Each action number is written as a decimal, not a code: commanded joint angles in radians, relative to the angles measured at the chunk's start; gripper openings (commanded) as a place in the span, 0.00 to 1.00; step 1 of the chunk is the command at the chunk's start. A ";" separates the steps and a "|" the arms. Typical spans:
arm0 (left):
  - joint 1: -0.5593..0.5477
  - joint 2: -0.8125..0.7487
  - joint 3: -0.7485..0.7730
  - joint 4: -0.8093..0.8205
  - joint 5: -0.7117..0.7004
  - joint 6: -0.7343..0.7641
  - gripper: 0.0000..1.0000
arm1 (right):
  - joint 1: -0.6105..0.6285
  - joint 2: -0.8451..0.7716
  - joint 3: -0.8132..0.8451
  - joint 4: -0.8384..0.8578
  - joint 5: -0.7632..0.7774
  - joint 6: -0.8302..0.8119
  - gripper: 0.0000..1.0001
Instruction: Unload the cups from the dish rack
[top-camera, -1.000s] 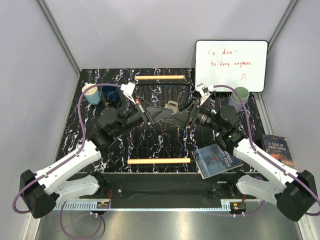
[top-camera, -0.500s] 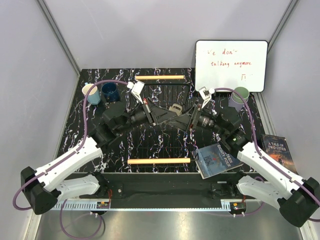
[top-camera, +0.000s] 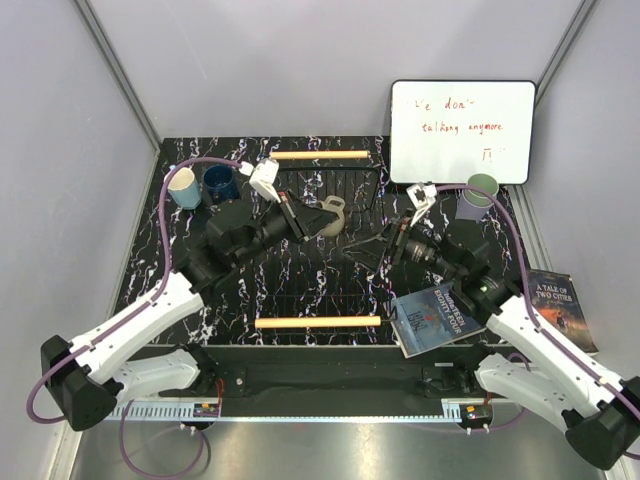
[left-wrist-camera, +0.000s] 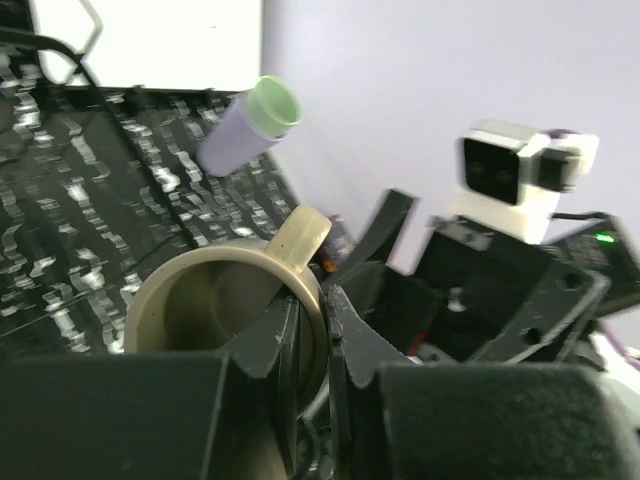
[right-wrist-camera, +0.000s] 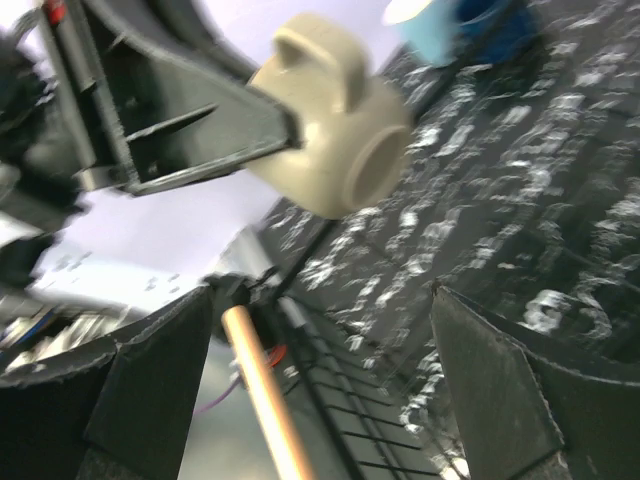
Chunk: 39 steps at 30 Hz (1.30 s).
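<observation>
Left gripper (top-camera: 312, 220) clamped on beige handled mug (top-camera: 335, 214) rim, carried left since earlier, above dish rack (top-camera: 318, 322), right gripper (top-camera: 380, 247) fingers apart, drawn back right.

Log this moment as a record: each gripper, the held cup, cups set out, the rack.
left gripper: shut on the beige mug, pinching its wall, above the rack
right gripper: open, holding nothing, apart from the beige mug
left of rack: light blue mug, navy mug
right of rack: lavender tumbler, green tumbler
rack: black wire, wooden handles
</observation>
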 joint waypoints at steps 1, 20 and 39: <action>0.002 -0.013 0.094 -0.054 -0.094 0.092 0.00 | -0.001 -0.055 0.056 -0.165 0.236 -0.081 0.96; 0.096 0.274 0.543 -0.631 -0.722 0.488 0.00 | -0.001 -0.165 0.088 -0.487 0.661 -0.119 0.94; 0.514 0.378 0.255 -0.668 -0.560 0.277 0.00 | -0.003 -0.178 0.012 -0.443 0.604 -0.107 0.93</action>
